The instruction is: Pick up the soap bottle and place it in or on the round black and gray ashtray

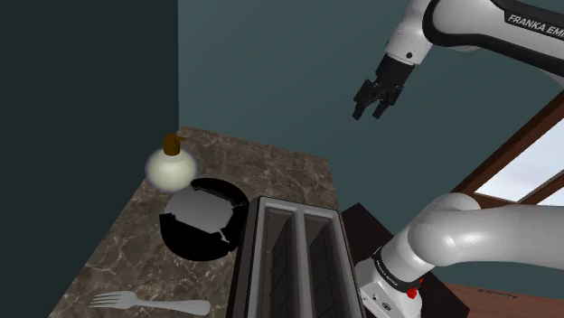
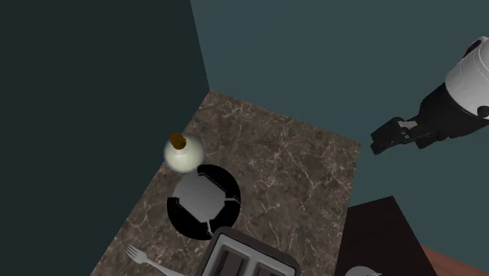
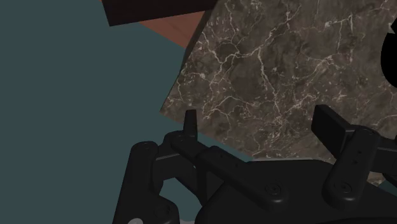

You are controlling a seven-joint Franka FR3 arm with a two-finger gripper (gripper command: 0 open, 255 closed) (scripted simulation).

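nothing is done yet: the soap bottle (image 1: 172, 165) stands at the counter's (image 1: 271, 172) edge by the dark wall, just beside the ashtray (image 1: 192, 246); the gripper (image 1: 371, 109) hangs well apart, jaws open and empty

1. The toaster (image 1: 298, 262) runs off your shoulder view's bottom edge and covers a sliver of the ashtray (image 1: 181, 239) rim.
2. The fork (image 2: 143, 256) handle leaves your second exterior view at the bottom edge.
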